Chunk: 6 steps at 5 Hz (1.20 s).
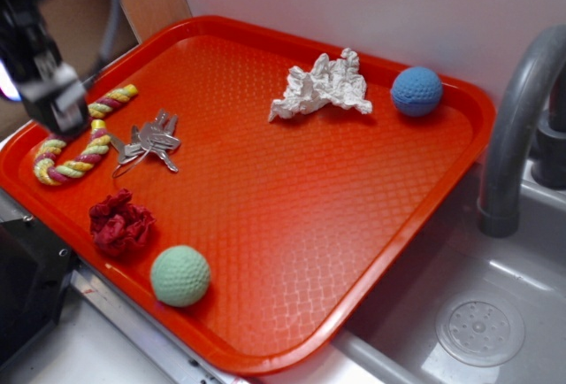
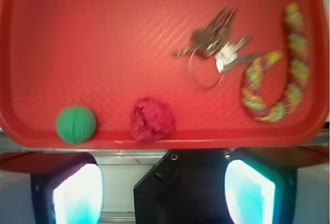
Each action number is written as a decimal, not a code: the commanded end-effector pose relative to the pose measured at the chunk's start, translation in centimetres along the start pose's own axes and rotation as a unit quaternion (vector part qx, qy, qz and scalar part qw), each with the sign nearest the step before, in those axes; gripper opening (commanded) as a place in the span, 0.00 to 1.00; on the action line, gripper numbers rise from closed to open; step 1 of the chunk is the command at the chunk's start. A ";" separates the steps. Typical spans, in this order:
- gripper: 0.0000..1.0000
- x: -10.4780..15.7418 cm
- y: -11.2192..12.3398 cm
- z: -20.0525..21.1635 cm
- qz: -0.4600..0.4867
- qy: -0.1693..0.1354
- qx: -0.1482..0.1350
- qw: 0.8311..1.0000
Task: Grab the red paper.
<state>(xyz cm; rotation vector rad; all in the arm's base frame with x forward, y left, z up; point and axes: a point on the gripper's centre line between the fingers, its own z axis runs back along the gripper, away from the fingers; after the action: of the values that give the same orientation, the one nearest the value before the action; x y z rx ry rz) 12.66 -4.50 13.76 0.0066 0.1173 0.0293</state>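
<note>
Gripper (image 2: 164, 193) is spread wide with nothing in it, up over the tray's (image 1: 442, 180) near-left edge; the red paper (image 2: 152, 119) sits just ahead of it, slightly left of centre, so I'd nudge left, drop straight down, avoid the rim; count: one red wad, one white wad (image 1: 320, 86), two balls, green (image 2: 76, 124) and blue (image 1: 416, 91), one rope toy (image 2: 276, 87), one key bunch (image 2: 216, 46).

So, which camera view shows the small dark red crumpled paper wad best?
The exterior view shows the small dark red crumpled paper wad best: it is sharp, its wrinkles are visible, and it sits apart from the green textured ball. The wrist view also shows the whole wad, near the tray's edge, but blurred.
</note>
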 end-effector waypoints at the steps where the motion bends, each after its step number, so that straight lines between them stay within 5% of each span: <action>1: 1.00 0.1 -1.0 -4.2 -0.029 0.016 0.010 0.999; 4: 1.00 1.0 0.1 -10.1 -0.040 0.057 0.076 0.995; 6: 1.00 -0.2 -0.2 -12.3 -0.086 0.080 0.073 0.990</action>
<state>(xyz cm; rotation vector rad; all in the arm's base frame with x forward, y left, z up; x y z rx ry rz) 12.19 -4.99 1.93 0.1314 0.2533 -0.1205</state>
